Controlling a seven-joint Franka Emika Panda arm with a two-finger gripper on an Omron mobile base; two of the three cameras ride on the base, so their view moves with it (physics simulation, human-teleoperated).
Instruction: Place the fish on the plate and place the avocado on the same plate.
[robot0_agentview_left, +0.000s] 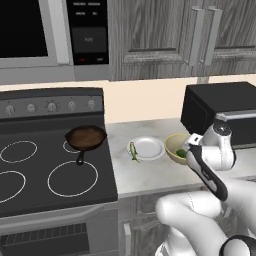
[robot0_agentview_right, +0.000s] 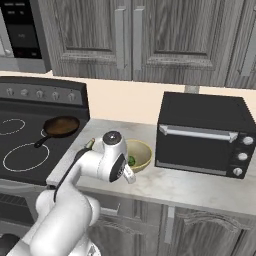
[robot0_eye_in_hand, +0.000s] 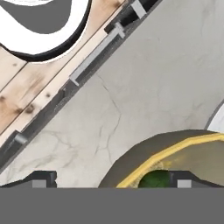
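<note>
Fish (robot0_agentview_left: 133, 151) slim, long axis running front-to-back, lying on left rim of plate (robot0_agentview_left: 150, 148), partly over the edge. Avocado (robot0_agentview_left: 181, 153) inside yellowish bowl (robot0_agentview_left: 173, 145), just right of plate. Gripper (robot0_agentview_left: 189, 148) hanging over bowl's near rim, fingertips spread wide, holding nothing; avocado peeking beside one fingertip (robot0_eye_in_hand: 186, 179) in hand view. Frying pan (robot0_agentview_left: 86, 138) on stove (robot0_agentview_left: 30, 170).

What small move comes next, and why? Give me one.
Probably bring the gripper over the bowl's middle and down toward the avocado. The fish already lies on the left edge of the plate, while the avocado sits in the bowl beside the plate. In the hand view the gripper straddles the bowl's rim, off-centre from the avocado, with its fingertips wide apart.
</note>
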